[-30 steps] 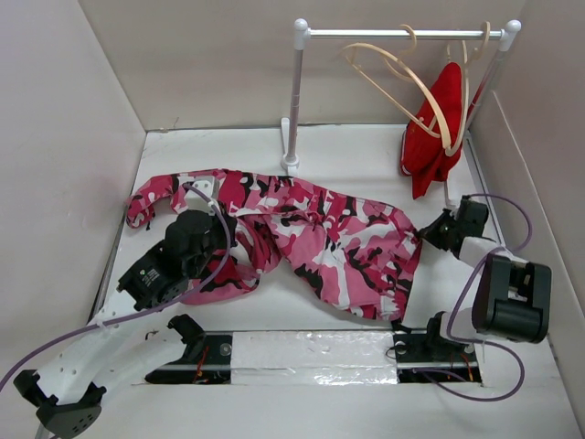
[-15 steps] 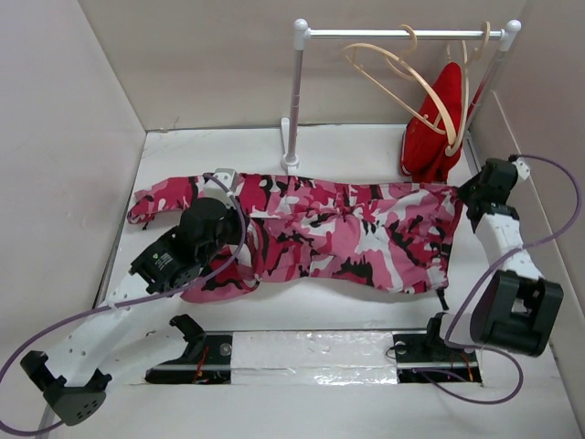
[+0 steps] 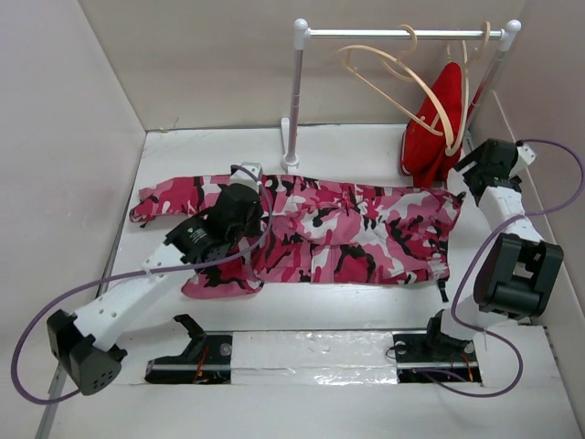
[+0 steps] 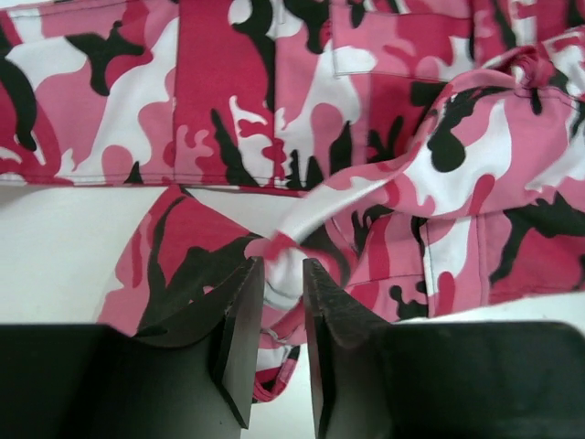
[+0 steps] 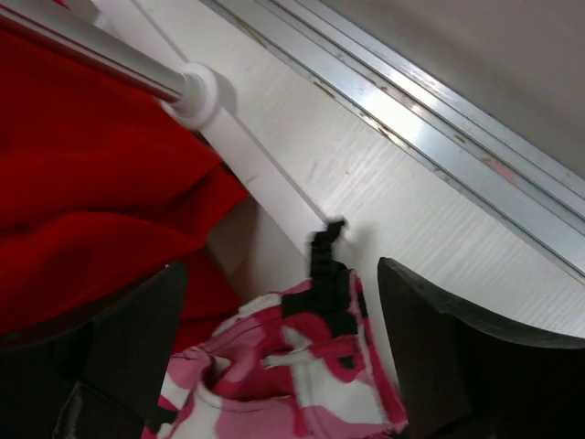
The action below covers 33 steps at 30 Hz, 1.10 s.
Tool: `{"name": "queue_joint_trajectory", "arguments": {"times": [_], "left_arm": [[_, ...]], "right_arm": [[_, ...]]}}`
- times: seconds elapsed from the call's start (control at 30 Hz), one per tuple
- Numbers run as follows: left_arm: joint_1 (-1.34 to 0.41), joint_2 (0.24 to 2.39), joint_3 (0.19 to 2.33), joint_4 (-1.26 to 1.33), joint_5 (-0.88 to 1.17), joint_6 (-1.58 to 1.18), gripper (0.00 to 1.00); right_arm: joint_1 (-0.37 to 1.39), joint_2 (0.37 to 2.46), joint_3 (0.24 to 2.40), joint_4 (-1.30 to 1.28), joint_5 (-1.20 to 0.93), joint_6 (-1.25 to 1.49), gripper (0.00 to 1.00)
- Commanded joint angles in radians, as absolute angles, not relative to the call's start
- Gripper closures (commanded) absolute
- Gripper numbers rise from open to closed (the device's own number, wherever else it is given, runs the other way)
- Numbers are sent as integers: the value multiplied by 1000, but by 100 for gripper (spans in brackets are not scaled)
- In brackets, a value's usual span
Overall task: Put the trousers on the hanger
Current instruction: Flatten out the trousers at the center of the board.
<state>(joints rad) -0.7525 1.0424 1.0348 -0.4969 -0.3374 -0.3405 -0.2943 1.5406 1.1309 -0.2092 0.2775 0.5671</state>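
In the top view we find the trousers [image 3: 338, 229] stretched flat across the middle of the table [image 3: 366, 146], running from centre left to centre right. Behind them, toward the upper right of the frame, stands the rail [image 3: 402, 34], its left post foot just behind their upper edge. The hanger [image 3: 395, 73] hangs from the rail, left of the second hanger [image 3: 464, 91], which carries the other garment [image 3: 434, 128]. The left gripper [image 4: 283, 311] sits over the trousers' left part. The right gripper [image 5: 283, 347] is at their right end, just right of that garment's lower end.
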Motion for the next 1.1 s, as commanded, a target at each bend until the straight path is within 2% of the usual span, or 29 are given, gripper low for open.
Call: {"name": "queue_joint_trajectory", "arguments": {"times": [0.0, 0.2, 0.27, 0.3, 0.33, 0.37, 0.4, 0.43, 0.5, 0.53, 0.63, 0.67, 0.77, 0.87, 0.9, 1.03, 1.07], "left_arm": [[-753, 1071, 1068, -465, -431, -339, 77], [-707, 1143, 1100, -472, -462, -359, 56], [-692, 1143, 1104, -460, -463, -365, 55], [-672, 1140, 1108, -457, -457, -367, 55], [-663, 1128, 1111, -457, -446, -373, 55], [-663, 1120, 1117, -457, -443, -380, 55], [-652, 1108, 1118, -456, -448, -391, 55], [-652, 1079, 1118, -456, -463, -397, 55], [-641, 1049, 1118, -466, -482, -409, 55], [-641, 1020, 1118, -474, -492, -422, 54], [-629, 971, 1120, -498, -488, -446, 54], [-629, 959, 1123, -517, -483, -457, 54], [-629, 895, 1085, -528, -428, -514, 55], [-620, 822, 1025, -540, -384, -564, 56], [-620, 810, 1019, -548, -385, -575, 56], [-620, 764, 1000, -563, -402, -592, 56], [-620, 764, 996, -564, -402, -595, 56]], "right_arm": [[-258, 1479, 1180, -227, 295, 600, 3], [-123, 1083, 824, -28, 183, 650, 3], [-69, 987, 725, 26, 161, 649, 11], [-11, 945, 650, 34, 158, 644, 19], [23, 874, 615, 41, 141, 638, 42], [59, 841, 583, 43, 135, 634, 50], [99, 812, 533, 40, 133, 630, 65], [188, 757, 508, 40, 132, 629, 84], [285, 721, 470, 69, 118, 615, 92], [395, 710, 447, 83, 106, 612, 97], [578, 759, 477, 123, 120, 555, 100], [695, 829, 500, 124, 129, 542, 100], [884, 952, 607, 120, 166, 485, 100], [972, 1095, 708, 123, 170, 437, 95], [1023, 1167, 731, 145, 157, 405, 91], [1135, 1380, 857, 176, 132, 373, 56], [1153, 1425, 888, 173, 130, 371, 50]]}}
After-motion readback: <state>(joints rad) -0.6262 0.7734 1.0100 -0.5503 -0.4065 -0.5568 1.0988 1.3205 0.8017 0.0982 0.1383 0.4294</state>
